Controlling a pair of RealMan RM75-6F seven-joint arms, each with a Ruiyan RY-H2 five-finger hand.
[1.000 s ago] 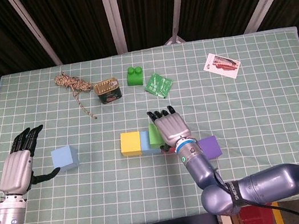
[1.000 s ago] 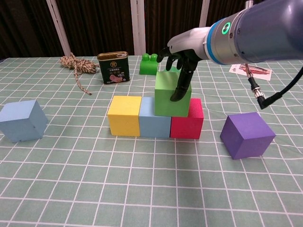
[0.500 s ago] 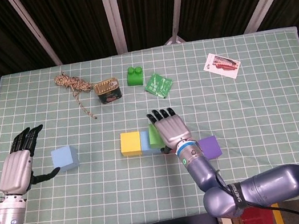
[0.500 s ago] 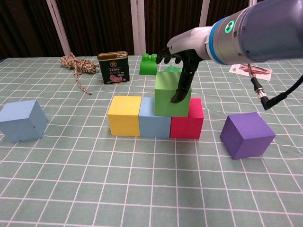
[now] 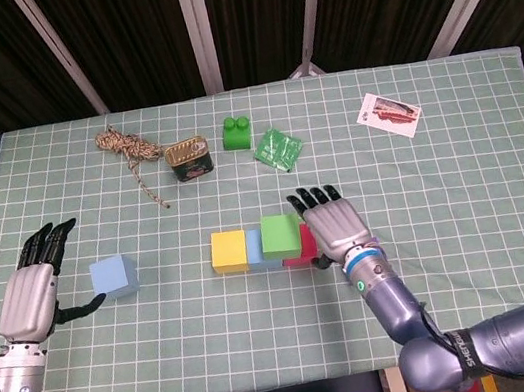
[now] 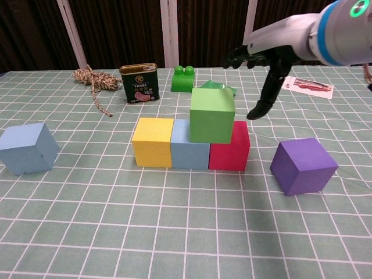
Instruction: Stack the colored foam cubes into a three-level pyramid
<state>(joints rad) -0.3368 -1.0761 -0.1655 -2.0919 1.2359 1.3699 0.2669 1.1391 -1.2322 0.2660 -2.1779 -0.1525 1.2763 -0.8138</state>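
Foam cubes sit mid-counter: a yellow cube [image 6: 152,142], a blue cube [image 6: 189,148] and a red cube [image 6: 231,149] touch in a row, and a green cube [image 6: 212,114] rests on top, straddling the blue and red ones. A purple cube [image 6: 303,165] lies apart to the right of the row, and a light-blue cube [image 6: 27,147] sits well to the left. The right hand [image 6: 263,67] hovers just right of the green cube, fingers spread, holding nothing. The left hand [image 5: 32,293] is open too, beside the light-blue cube. Farther back on the checked counter [image 6: 174,232] are a tin can [image 6: 139,83], a rope coil [image 6: 90,77], a green toy brick [image 6: 183,79] and a card [image 5: 389,114].
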